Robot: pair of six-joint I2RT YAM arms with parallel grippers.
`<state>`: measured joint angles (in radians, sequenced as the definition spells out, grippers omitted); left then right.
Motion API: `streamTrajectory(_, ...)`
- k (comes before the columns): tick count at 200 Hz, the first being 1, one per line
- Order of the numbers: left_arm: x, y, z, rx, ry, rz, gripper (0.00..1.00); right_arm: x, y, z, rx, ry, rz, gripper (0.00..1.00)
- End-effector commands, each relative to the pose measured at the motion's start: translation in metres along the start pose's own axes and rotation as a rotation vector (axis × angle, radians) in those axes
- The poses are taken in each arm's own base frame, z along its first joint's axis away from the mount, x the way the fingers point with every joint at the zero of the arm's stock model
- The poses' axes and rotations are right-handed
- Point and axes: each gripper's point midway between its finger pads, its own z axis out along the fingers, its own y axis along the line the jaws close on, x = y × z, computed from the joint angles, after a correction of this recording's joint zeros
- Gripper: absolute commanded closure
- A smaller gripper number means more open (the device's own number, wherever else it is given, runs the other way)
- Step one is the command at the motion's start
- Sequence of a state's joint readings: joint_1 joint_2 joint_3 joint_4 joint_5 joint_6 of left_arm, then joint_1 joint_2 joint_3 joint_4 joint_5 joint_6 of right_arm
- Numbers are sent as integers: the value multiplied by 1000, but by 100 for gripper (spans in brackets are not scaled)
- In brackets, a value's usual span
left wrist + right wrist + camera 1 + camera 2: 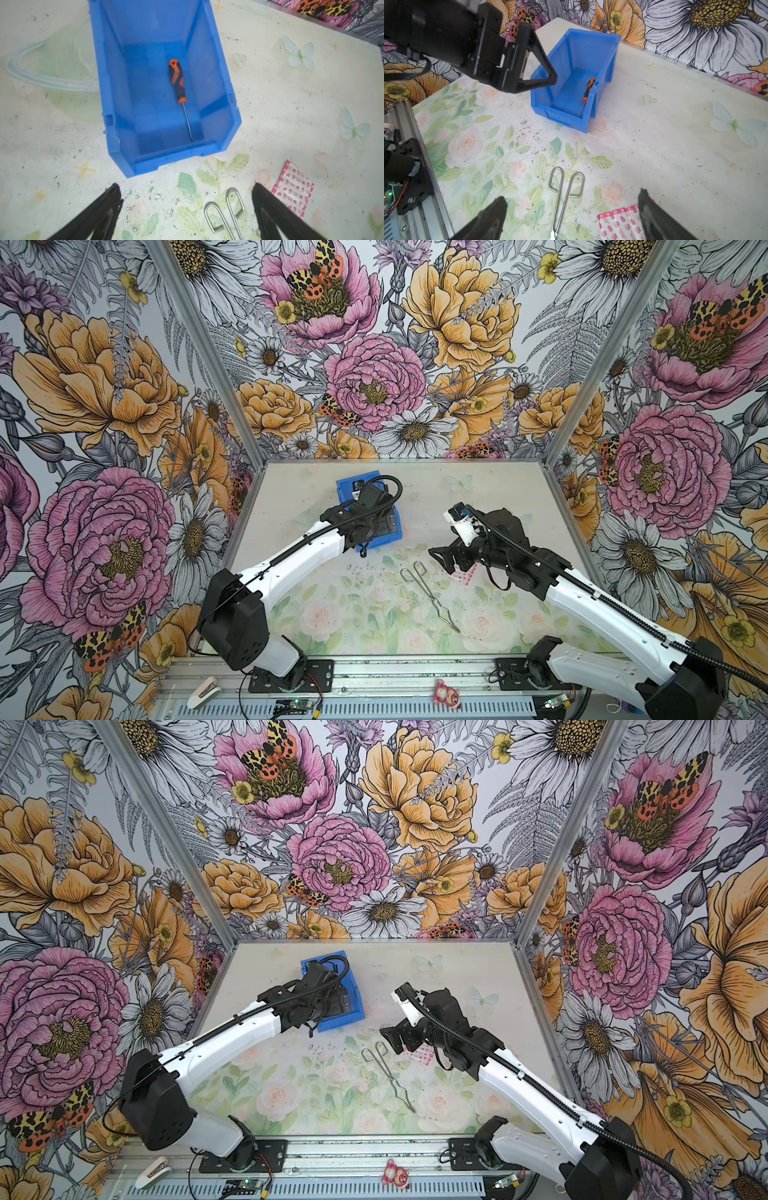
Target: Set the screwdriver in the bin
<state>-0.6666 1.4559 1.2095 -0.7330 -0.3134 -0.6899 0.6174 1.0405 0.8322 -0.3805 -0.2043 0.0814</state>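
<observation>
Left claw [186, 185] gapes beside bin [104, 83] holding screwdriver [177, 81]; bandage [293, 189] print illegible.

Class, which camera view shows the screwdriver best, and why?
The left wrist view: the whole screwdriver lies unobstructed in the bin, handle to tip. The right wrist view shows it smaller, along a wall. In both top views the left arm hides it.

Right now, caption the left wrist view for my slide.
The screwdriver lies inside the blue bin; the open left gripper hovers near metal tongs and plasters.
</observation>
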Motion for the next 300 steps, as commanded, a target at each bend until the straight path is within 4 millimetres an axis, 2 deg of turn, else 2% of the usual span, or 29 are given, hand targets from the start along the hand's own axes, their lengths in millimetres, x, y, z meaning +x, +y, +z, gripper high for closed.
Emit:
streamTrajectory(1, -1, 9, -22, 0, -64, -20, 1, -2, -8, -10, 60, -34, 71, 1)
streamTrajectory(39, 7, 37, -41, -2, -111, -36, 1, -6, -32, -25, 205, -89, 177, 1)
streamTrajectory(84, 13, 83, -44, -26, -117, -41, 1, -3, -57, -38, 361, -108, 285, 1)
streamTrajectory(110, 14, 118, -50, -45, -166, -85, 1, 8, -71, -49, 448, -136, 334, 1)
streamTrajectory(134, 15, 139, -49, -9, -219, -145, 1, 18, -78, -62, 502, -180, 378, 0)
streamTrajectory(147, 18, 144, -47, 33, -235, -171, 1, 27, -87, -73, 562, -215, 413, 0)
streamTrajectory(175, 25, 167, -41, -4, -279, -214, 1, 41, -100, -95, 659, -289, 448, 0)
streamTrajectory(201, 18, 180, -49, -38, -366, -242, 1, 51, -108, -114, 719, -361, 476, 0)
streamTrajectory(223, 20, 196, -45, -43, -392, -329, 1, 65, -116, -126, 783, -395, 477, 1)
streamTrajectory(264, 19, 198, -51, -35, -418, -300, 1, 85, -134, -148, 953, -433, 464, 1)
streamTrajectory(279, 18, 208, -57, -73, -458, -321, 1, 89, -142, -156, 1034, -435, 459, 0)
streamTrajectory(300, 16, 215, -61, -90, -485, -343, 1, 97, -151, -156, 1103, -405, 441, 1)
